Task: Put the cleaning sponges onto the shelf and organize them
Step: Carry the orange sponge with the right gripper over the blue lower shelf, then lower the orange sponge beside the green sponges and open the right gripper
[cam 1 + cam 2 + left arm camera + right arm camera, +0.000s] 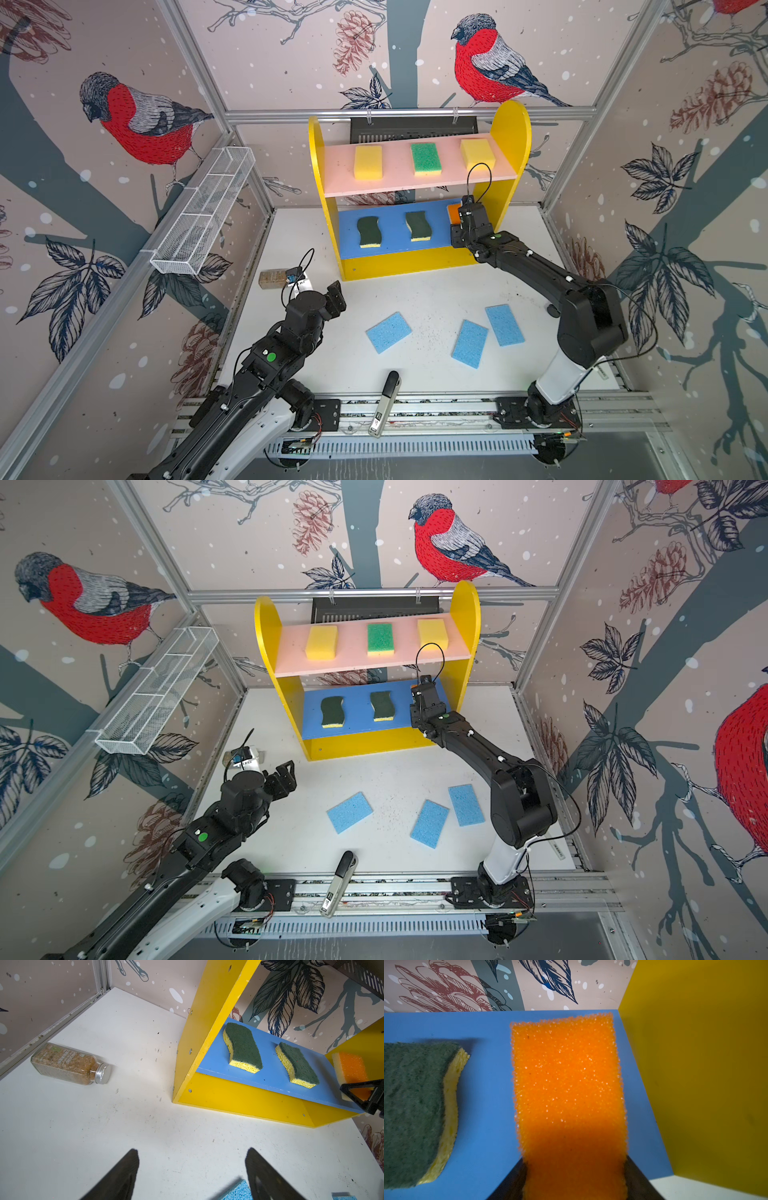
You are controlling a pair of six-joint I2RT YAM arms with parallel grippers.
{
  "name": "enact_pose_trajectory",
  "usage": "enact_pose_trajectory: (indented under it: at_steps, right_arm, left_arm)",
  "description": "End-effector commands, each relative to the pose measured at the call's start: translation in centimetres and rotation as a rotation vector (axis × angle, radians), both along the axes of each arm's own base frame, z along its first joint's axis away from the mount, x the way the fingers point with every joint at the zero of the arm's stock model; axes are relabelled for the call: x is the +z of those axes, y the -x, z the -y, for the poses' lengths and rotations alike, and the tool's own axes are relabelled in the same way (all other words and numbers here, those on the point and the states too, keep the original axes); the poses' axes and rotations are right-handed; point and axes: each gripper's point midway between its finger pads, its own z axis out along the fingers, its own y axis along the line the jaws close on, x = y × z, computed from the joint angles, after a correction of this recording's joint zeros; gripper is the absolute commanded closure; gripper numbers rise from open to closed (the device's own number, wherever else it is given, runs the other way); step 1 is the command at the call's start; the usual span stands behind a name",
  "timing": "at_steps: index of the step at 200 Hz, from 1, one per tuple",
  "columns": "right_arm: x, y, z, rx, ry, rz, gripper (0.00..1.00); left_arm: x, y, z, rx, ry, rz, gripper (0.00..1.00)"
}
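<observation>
Your R gripper (575, 1159) has its jaws about half open, pressed on both long sides of the orange sponge (566, 1084) at its near end, so it's holding that 1. The sponge is tilted, orange face up, over the blue board (488, 1105) of the shelf (415, 266), at the end next to the R arm. A thin strip of blue shows between it and the yellow side panel (695, 1064), so they're close but not touching.

On the same board, 2 dark green sponges (368, 231) (419, 225) lie green side up, apart from each other and from the orange 1. On the pink board (395, 170) above, 3 sit in a row: 2 yellow sponges (368, 162) (478, 153) w/ the green-topped sponge (424, 158) between them.

3 thin blue sponges (388, 332) (469, 343) (504, 325) lie flat on the table (415, 299) in front of the shelf, the last 2 just beside each other.

Your L gripper (193, 1176) is wide open w/ nothing in it, hanging over the table near the 1st blue sponge. A bottle (70, 1064) lies on its side by the wall.
</observation>
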Motion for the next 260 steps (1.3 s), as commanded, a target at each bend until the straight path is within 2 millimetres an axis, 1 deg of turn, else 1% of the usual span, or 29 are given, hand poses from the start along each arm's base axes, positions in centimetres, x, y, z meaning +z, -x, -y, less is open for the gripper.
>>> enact_pose_trajectory:
  at_steps: [1,60,122,211,260]
  right_arm:
    - [0.3,-0.6,0.2,-0.006,0.023,0.018,0.39]
    - [-0.2,-1.1,0.3,-0.004,0.047,0.013,0.39]
    - [-0.7,-1.7,0.0,-0.001,0.040,0.006,0.39]
    - [-0.6,-2.3,0.1,-0.009,0.041,0.011,0.39]
    - [-1.0,-2.4,-0.2,-0.003,0.039,-0.008,0.39]
  left_arm:
    - [0.8,-0.4,-0.3,0.017,-0.010,0.035,0.19]
    - [0.2,-0.7,-0.1,0.018,-0.021,0.019,0.19]
    - [0.1,-1.1,0.3,0.009,-0.025,0.018,0.19]
    - [-0.5,-1.5,0.7,-0.001,-0.029,0.003,0.19]
    - [-0.3,-1.7,0.8,-0.001,-0.025,0.011,0.19]
